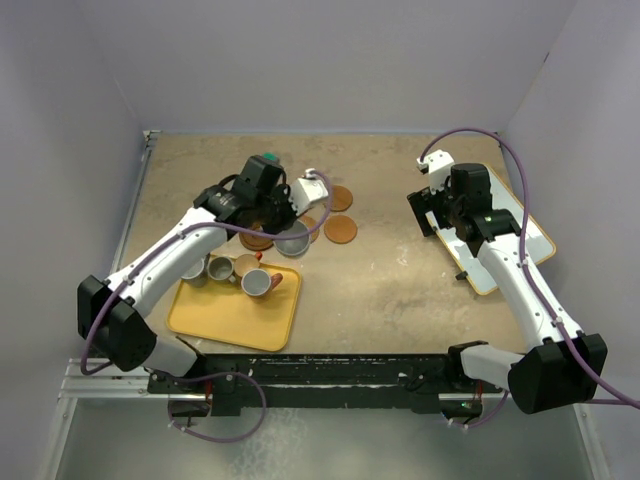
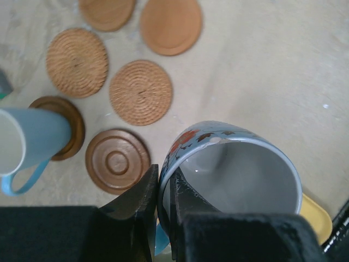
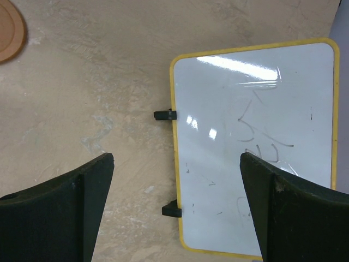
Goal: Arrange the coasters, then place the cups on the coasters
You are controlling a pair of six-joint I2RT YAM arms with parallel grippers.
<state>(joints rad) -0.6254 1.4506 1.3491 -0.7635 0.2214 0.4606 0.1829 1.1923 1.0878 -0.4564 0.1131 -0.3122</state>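
My left gripper [image 2: 163, 173] is shut on the rim of a large light blue cup [image 2: 234, 169] with red markings, one finger inside and one outside. The cup hangs just right of an empty dark ringed coaster [image 2: 117, 161]. Another light blue cup [image 2: 30, 142] stands on a dark coaster [image 2: 65, 128] to the left. Two woven coasters [image 2: 140, 91] and two smooth orange ones [image 2: 170, 24] lie beyond. In the top view the held cup [image 1: 293, 238] is by the tray's far edge. My right gripper [image 3: 175, 158] stands open over bare table and a whiteboard's edge.
A yellow tray [image 1: 230, 318] at the front left holds several smaller cups [image 1: 257, 283]. A yellow-framed whiteboard [image 1: 520, 235] lies at the right under the right arm, with two black clips [image 3: 165, 115] on its left edge. Grey walls close in the table.
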